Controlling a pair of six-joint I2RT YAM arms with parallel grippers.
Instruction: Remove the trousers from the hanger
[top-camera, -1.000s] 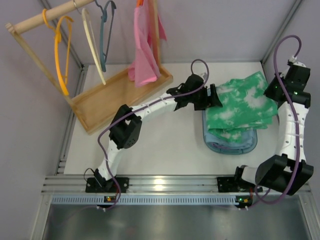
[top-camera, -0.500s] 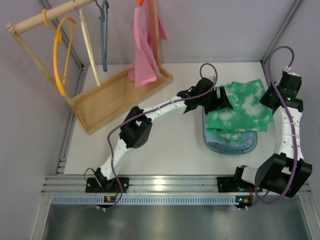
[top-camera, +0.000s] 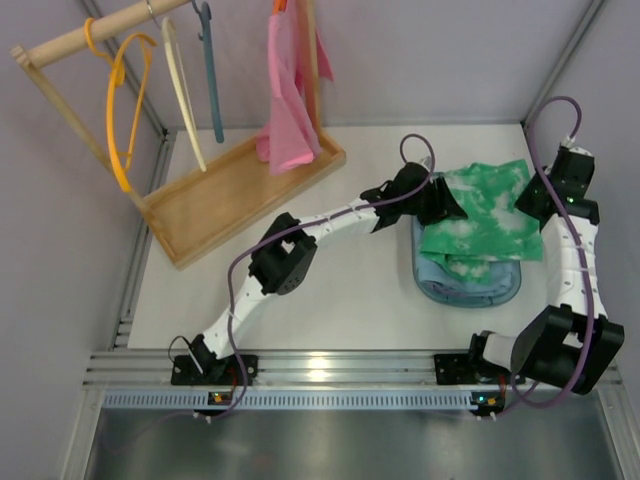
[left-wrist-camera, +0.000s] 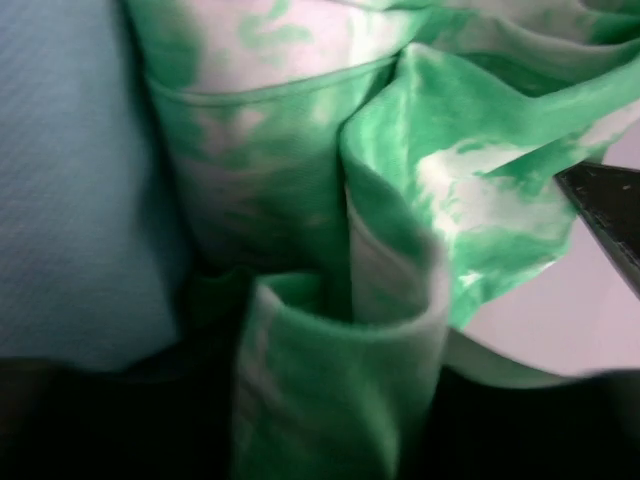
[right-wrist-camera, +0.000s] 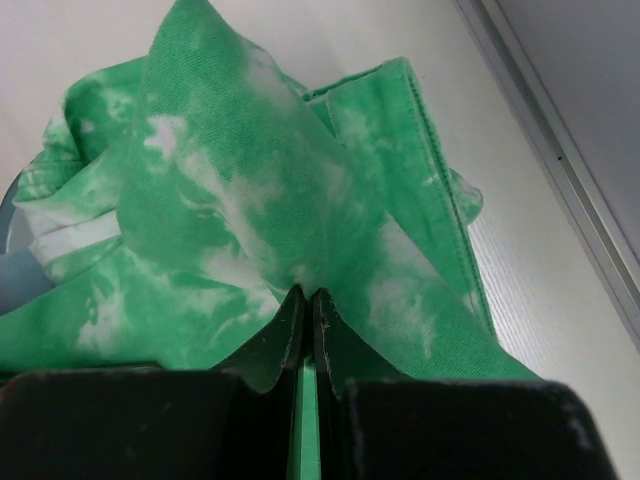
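Note:
The green tie-dye trousers (top-camera: 485, 212) lie spread over a folded light-blue cloth (top-camera: 462, 272) in a blue basket (top-camera: 507, 290). My left gripper (top-camera: 440, 200) is at their left edge; in the left wrist view (left-wrist-camera: 330, 400) it is closing on a fold of the trousers (left-wrist-camera: 400, 150). My right gripper (top-camera: 530, 197) is at their right edge; in the right wrist view (right-wrist-camera: 303, 297) its jaws pinch the trousers (right-wrist-camera: 230, 200). The dark grey-blue hanger (top-camera: 211, 80) hangs bare on the wooden rail (top-camera: 90, 35), far left of both grippers.
An orange hanger (top-camera: 120, 110) and a cream hanger (top-camera: 185, 95) hang beside the grey-blue one. A pink cloth (top-camera: 288, 100) hangs at the rack's right post. The rack's wooden base tray (top-camera: 220, 200) sits back left. The enclosure wall runs close on the right (right-wrist-camera: 560, 150).
Both grippers have moved the trousers towards the near side, over the basket. The left arm has stretched further right. The bare grey-blue hanger swings on the rail.

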